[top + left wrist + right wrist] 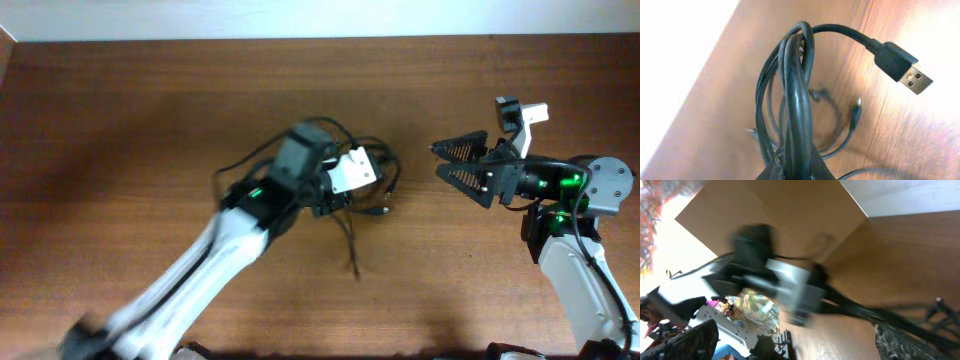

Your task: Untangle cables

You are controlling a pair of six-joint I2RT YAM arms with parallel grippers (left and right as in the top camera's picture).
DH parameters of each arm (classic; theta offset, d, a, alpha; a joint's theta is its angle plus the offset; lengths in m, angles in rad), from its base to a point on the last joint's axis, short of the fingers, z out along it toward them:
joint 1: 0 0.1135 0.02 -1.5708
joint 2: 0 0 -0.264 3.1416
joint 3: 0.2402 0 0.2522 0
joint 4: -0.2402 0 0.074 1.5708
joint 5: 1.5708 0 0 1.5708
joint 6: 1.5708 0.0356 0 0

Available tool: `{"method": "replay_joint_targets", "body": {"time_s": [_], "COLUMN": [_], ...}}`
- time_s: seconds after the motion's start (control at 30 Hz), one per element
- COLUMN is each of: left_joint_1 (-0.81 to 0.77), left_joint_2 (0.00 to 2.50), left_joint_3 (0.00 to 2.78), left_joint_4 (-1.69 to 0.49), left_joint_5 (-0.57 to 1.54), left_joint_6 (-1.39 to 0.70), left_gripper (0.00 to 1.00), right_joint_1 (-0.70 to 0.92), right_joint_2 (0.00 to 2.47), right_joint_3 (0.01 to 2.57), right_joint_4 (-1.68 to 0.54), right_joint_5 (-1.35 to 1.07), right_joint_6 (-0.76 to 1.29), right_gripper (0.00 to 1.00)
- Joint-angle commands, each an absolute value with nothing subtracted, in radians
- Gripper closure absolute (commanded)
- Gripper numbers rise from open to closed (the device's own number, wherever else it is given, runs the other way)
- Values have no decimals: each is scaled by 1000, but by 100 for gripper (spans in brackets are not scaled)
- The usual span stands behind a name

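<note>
Left gripper [792, 172] jaws closed tight on the cables [797, 100], pinching several black strands together at the bottom edge of the wrist view. The bundle loops away from the jaws, and one USB plug [902, 67] sticks out upper right, its metal end free. Overhead: the tangle sits around the middle of the desk [150, 120] under the left wrist, one strand trailing toward the robot's side. Right gripper [452, 163] jaws spread wide, holding nothing, just right of the tangle, not touching it.
</note>
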State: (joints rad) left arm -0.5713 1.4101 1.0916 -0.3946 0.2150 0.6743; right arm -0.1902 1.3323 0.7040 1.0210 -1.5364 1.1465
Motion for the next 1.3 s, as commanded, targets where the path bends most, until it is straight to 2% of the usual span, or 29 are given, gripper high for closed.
{"method": "replay_joint_targets", "body": {"time_s": [0.0,0.27,0.73,0.97,1.27], "left_joint_1": [-568,-569,-568,-569,-566], "left_joint_2": [1197,1060,1072,1132,1139], "left_joint_3": [1102,1102,1102,1102,1101], "left_joint_4": [-418,-473,-376,-299,-296], "left_joint_5": [408,408,468,536,422], "left_joint_6": [830,884,971,986,989], "left_gripper": [100,100,100,100,100], "right_joint_1": [-198,-198,-196,-135,-138], "right_joint_2": [1333,1333,1333,1333,1333], "right_joint_3": [714,715,714,714,714], "right_joint_4": [1024,1024,1024,1024,1024], "right_joint_5": [-1541,-1546,-1552,-1552,-1552], "right_joint_6": [1141,1142,1142,1145,1145], "right_gripper": [1,1,1,1,1]}}
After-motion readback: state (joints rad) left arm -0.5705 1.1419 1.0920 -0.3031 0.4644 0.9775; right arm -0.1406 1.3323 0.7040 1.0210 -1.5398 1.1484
